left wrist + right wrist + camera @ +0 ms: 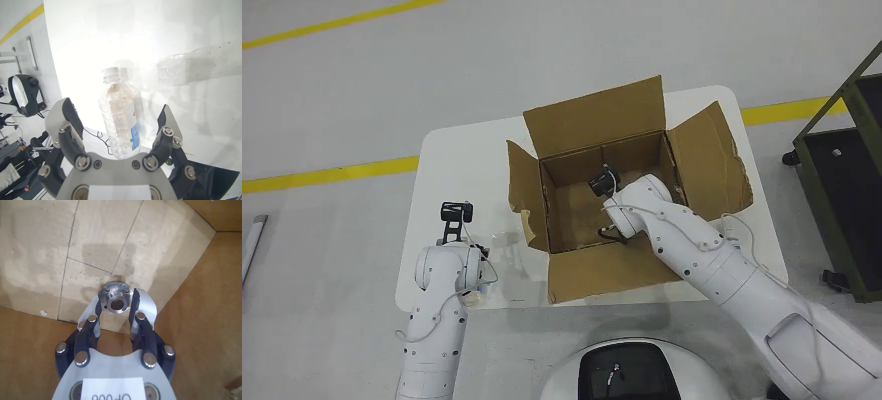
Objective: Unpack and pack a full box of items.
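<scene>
- cardboard box (592, 115) stands on the white tabletop (113, 37) with its flaps folded open.
- my right hand (116, 300) is down inside the box, its fingers part open around a round metal flange (115, 299) with a hollow hub and small holes in its rim.
- the flange is over the box floor, close to a side wall; i cannot tell whether it rests on the floor.
- my left hand (116, 106) is over the tabletop beside the box, fingers spread wide.
- a clear plastic bottle (119, 117) with a white cap sits between those fingers, neither pad touching it.
- its white label has blue print too small to read.
- a crumpled clear plastic wrap (189, 70) lies on the tabletop near the bottle.
</scene>
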`<state>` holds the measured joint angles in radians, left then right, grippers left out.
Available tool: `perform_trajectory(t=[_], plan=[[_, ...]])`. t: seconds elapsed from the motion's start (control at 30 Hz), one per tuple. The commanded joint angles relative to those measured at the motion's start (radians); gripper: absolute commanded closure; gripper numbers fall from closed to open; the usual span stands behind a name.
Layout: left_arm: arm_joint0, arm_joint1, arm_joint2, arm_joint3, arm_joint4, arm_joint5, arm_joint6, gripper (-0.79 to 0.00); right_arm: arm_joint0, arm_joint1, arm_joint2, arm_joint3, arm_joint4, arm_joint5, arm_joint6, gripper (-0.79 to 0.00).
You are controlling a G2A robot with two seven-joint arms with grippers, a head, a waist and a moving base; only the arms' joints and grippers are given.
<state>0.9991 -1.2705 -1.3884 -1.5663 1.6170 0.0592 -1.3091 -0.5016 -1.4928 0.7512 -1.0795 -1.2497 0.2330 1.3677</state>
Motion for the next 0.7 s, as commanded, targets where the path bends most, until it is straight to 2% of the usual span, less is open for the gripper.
perform_trajectory(t=[0.0, 0.13, 0.3, 0.4, 0.53, 0.67], plan=[[0.000, 0.000, 0.000, 0.000, 0.000, 0.000, 0.000, -0.785, -0.002, -0.002, 0.003, 0.006, -0.006, 0.002, 0.000, -0.369], [0.000, 0.000, 0.000, 0.000, 0.000, 0.000, 0.000, -0.785, -0.007, -0.006, 0.009, 0.011, -0.010, -0.003, -0.002, -0.385], [0.000, 0.000, 0.000, 0.000, 0.000, 0.000, 0.000, -0.785, -0.011, -0.013, 0.013, 0.016, -0.014, -0.012, -0.007, -0.345], [0.000, 0.000, 0.000, 0.000, 0.000, 0.000, 0.000, -0.785, -0.013, -0.017, 0.017, 0.020, -0.019, -0.011, -0.009, -0.252], [0.000, 0.000, 0.000, 0.000, 0.000, 0.000, 0.000, -0.785, -0.014, -0.021, 0.024, 0.022, -0.027, -0.012, -0.008, -0.006], [0.000, 0.000, 0.000, 0.000, 0.000, 0.000, 0.000, -0.785, -0.013, -0.023, 0.042, 0.010, -0.030, -0.008, -0.015, 0.000]])
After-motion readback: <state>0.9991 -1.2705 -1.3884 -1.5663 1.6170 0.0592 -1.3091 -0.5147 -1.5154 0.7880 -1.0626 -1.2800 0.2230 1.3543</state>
